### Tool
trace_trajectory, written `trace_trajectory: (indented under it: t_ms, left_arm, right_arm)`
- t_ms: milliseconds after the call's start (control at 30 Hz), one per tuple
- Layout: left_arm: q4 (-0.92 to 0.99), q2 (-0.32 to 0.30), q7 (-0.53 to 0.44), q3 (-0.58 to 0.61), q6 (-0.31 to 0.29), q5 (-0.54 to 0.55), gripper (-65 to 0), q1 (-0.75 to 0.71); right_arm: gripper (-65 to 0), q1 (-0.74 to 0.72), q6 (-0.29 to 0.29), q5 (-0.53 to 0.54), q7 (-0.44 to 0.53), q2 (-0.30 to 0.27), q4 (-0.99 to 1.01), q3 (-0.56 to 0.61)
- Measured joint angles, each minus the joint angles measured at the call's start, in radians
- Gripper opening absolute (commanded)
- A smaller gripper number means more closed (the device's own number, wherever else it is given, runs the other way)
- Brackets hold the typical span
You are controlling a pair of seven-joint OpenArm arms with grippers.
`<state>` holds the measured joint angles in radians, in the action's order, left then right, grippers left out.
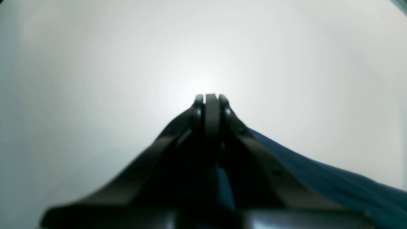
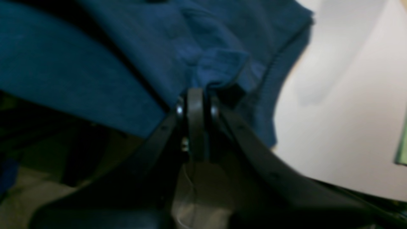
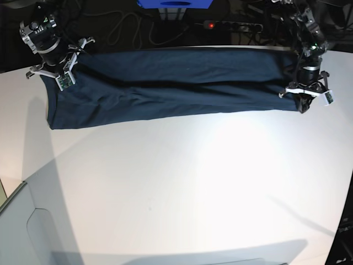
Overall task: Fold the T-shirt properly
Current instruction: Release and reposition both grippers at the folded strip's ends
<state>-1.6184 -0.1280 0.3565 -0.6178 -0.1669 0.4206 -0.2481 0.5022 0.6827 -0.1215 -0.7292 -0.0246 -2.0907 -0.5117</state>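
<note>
The dark navy T-shirt (image 3: 176, 83) hangs stretched in a long band along the far edge of the table, lifted at both ends. In the base view my right gripper (image 3: 59, 77) is at its left end and my left gripper (image 3: 303, 102) at its right end. The right wrist view shows the right gripper (image 2: 195, 92) shut on a bunched fold of the T-shirt (image 2: 133, 47), beside a hemmed edge. My left gripper (image 1: 211, 98) looks shut in the left wrist view, and the blue T-shirt (image 1: 334, 181) trails off below it to the right.
The white table (image 3: 182, 182) spreads out in front of the shirt. Behind its far edge lie a power strip (image 3: 231, 25) with a red light, cables and a blue box (image 3: 175, 3). A pale panel (image 3: 33, 232) sits at the near left corner.
</note>
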Motion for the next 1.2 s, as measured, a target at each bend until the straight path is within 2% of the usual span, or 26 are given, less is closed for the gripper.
trace_trajectory:
  t_ms: [200, 433, 600, 833, 967, 1200]
  left_arm:
    - [-0.015, -0.013, -0.011, 0.005, -0.002, 0.006, -65.0, 0.105]
    - [-0.01, -0.016, -0.007, 0.019, 0.001, 0.003, -65.0, 0.139]
    - [0.004, -0.055, -0.008, 0.063, -0.002, 0.003, -65.0, 0.175]
    - [0.004, -0.067, -0.004, 0.061, -0.002, 0.003, -65.0, 0.201]
    - [0.006, -0.06, -0.011, 0.059, -0.002, 0.002, -65.0, 0.189]
    - [0.029, -0.051, -0.014, 0.054, 0.003, 0.011, -65.0, 0.06]
  right_arm:
    - [-64.8, -0.04, 0.0, 0.0, -0.006, 0.0, 0.0, 0.001]
    - [-64.8, -0.077, 0.0, -0.001, -0.011, -0.003, 0.0, 0.001]
    - [-64.8, -0.078, 0.0, 0.0, -0.011, 0.003, 0.001, 0.0]
    - [-64.8, -0.094, 0.0, 0.0, -0.01, 0.022, 0.002, -0.002]
    - [-64.8, -0.088, 0.0, -0.001, -0.011, 0.022, 0.002, -0.007]
    - [-64.8, -0.086, 0.0, -0.001, -0.01, 0.019, 0.002, -0.052]
